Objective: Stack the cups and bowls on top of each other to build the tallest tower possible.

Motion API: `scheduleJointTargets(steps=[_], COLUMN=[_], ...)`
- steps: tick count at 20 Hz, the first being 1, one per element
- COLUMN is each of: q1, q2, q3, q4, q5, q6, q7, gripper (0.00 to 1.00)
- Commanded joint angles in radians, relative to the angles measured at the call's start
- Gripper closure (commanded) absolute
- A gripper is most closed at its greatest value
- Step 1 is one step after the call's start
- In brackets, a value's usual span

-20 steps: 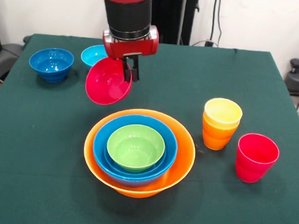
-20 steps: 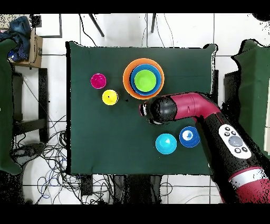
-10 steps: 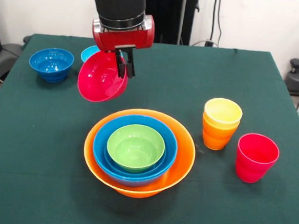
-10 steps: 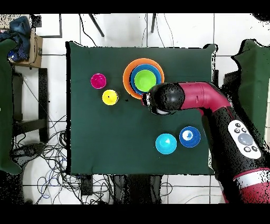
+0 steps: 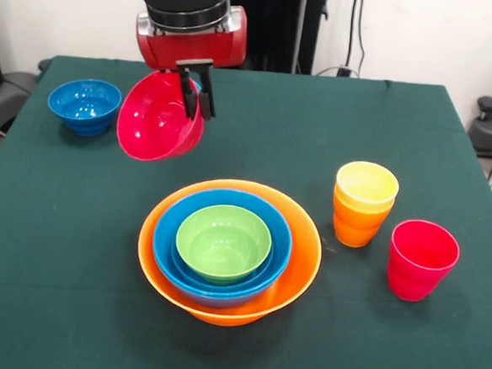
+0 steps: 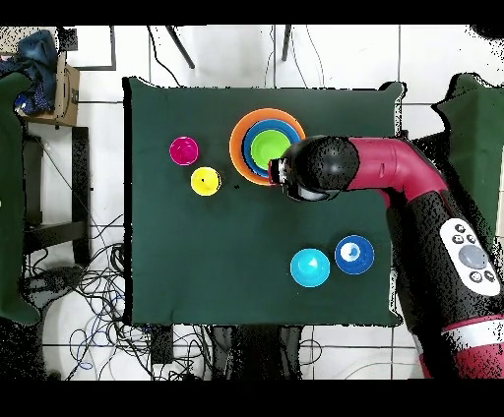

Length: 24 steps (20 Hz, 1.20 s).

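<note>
My gripper [image 5: 195,92] pinches the rim of the glossy red plastic bowl [image 5: 156,117], tilted, airborne, far-left of the nested orange-blue-green bowl tower [image 5: 229,249].

A tilted red plastic bowl [image 5: 155,117] is held clear of the green-clothed table [image 5: 73,248] by the gripper [image 5: 193,90], behind a green bowl [image 5: 223,242] nested in a blue bowl [image 5: 174,247], itself nested in a large orange bowl [image 5: 301,264]. Right of these, a yellow cup [image 5: 367,184] is seated in an orange cup [image 5: 354,226]; a red cup [image 5: 422,258] is placed farther right. A dark-blue bowl [image 5: 84,105] is located at far left.

Glossy plastic bowls [image 5: 229,249], matt cloth [image 5: 57,222].
</note>
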State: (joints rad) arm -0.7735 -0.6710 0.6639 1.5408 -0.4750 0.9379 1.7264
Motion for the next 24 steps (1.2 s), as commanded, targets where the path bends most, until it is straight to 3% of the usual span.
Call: scheduleJointTargets(steps=[1,12,24], q1=[0.014,0.043,0.092], q2=[0.022,0.068,0.105], q3=[0.033,0.024,-0.009], q4=[-0.102,-0.221,-0.288], q5=[0.022,0.032,0.017], q6=[0.131,0.182,0.193], q7=[-0.177,-0.151,-0.101], gripper=[1.00,1.00,1.00])
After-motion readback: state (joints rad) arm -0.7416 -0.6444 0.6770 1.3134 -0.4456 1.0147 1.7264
